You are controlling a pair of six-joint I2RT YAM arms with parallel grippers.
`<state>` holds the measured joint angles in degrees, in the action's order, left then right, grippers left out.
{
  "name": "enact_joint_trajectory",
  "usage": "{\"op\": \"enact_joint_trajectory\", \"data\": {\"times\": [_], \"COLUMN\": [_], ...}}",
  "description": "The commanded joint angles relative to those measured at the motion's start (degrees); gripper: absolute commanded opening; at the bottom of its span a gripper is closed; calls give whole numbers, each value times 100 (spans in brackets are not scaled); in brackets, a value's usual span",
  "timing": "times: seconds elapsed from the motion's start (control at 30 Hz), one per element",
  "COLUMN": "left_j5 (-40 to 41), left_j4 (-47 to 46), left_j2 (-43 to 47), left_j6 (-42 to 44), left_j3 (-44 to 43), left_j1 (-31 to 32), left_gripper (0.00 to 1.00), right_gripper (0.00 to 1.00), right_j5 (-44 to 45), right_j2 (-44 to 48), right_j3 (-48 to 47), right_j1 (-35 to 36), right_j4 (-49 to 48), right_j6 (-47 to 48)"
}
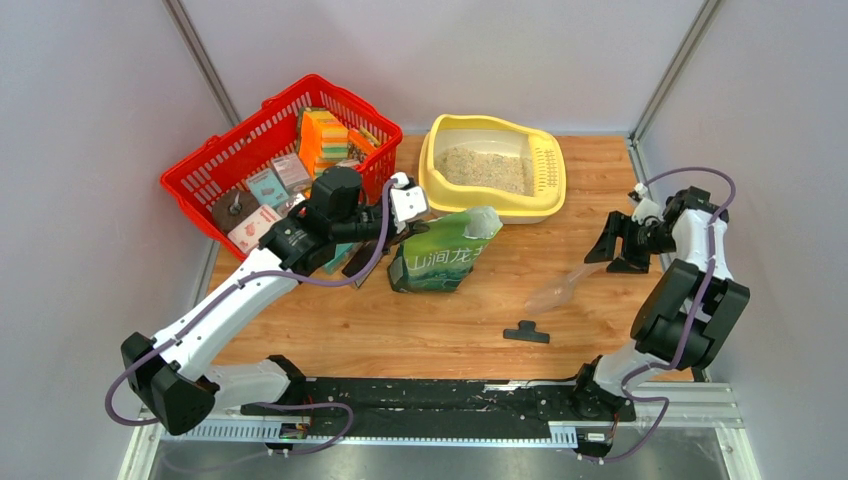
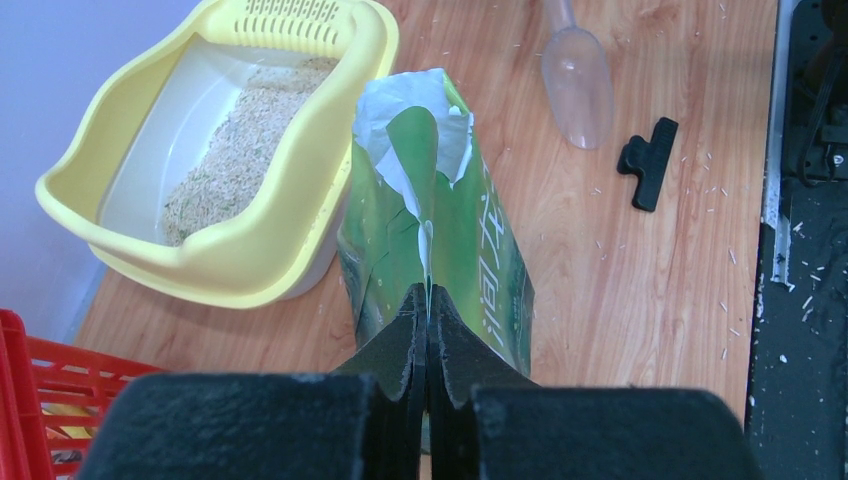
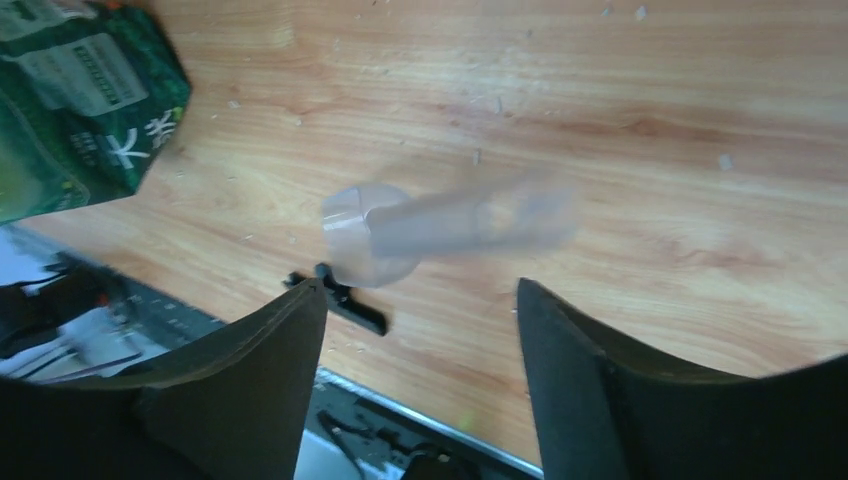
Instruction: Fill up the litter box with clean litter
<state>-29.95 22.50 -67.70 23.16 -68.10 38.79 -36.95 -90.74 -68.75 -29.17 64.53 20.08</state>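
You were letting go of the scoop.
The box (image 1: 434, 180) sat at the back with some litter (image 1: 487, 168) in it. Your left gripper (image 2: 428, 325) pinched the bag (image 1: 440, 258) beside it; your right gripper (image 3: 420, 290) hung wide apart over the scoop (image 3: 440, 228). Next you likely needed to tip the bag's mouth over the rim.

Lab test booth, plain grey walls (image 1: 90, 120)

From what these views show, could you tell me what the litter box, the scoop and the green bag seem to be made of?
Litter box: moulded plastic, pale yellow, smooth semi-gloss, with a perforated strip. Scoop: clear plastic; wood grain shows through. Green bag: probably printed plastic film, glossy and creased, white inside.
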Motion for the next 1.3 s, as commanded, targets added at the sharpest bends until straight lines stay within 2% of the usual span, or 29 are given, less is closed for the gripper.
{"op": "enact_joint_trajectory", "data": {"times": [0.0,0.07,0.17,0.2,0.3,0.4,0.8,0.9,0.93,1.0,1.03,1.1,1.2,1.23,1.27], "left_j5": [-186,-221,-318,-335,-379,-380,-248,-256,-256,-292,-309,-353,-432,-450,-493], "left_j4": [-159,-88,-18,-18,-44,-79,-97,-193,-220,-316,-351,-422,-492,-510,-545], "left_j2": [389,407,442,451,503,556,855,855,829,803,759,706,601,565,539], "left_j6": [180,259,356,365,409,418,567,567,558,523,514,514,479,462,418], "left_j3": [-178,-195,-204,-195,-143,-99,165,218,218,218,209,183,121,78,68], "left_j1": [41,41,41,41,41,50,50,41,50,41,50,50,41,41,50], "left_gripper": [0,0,0,0,0,0,0,0,0,0,0,0,0,0,0], "right_gripper": [74,84,88,88,85,82,71,58,47,35,31,30,5,0,0], "right_j5": [950,1049,743,568,453,285,583,732,803,979,988,1084,1242,1304,1330], "right_j2": [828,1215,1603,1507,1217,1050,224,127,92,48,30,21,135,249,319], "right_j3": [-464,-577,-875,-1260,-1885,-1940,-2151,-2055,-2037,-1985,-1967,-1906,-1905,-1931,-1966], "right_j1": [637,990,1684,2130,2887,3310,4682,4859,4894,4965,4973,4982,4965,4965,4939], "right_j4": [-624,-810,-978,-769,-495,-897,-793,-863,-846,-811,-793,-714,-574,-547,-486], "right_j6": [435,462,-178,-475,-986,-1760,-1849,-2146,-2174,-2227,-2245,-2245,-2131,-2052,-2034]}}
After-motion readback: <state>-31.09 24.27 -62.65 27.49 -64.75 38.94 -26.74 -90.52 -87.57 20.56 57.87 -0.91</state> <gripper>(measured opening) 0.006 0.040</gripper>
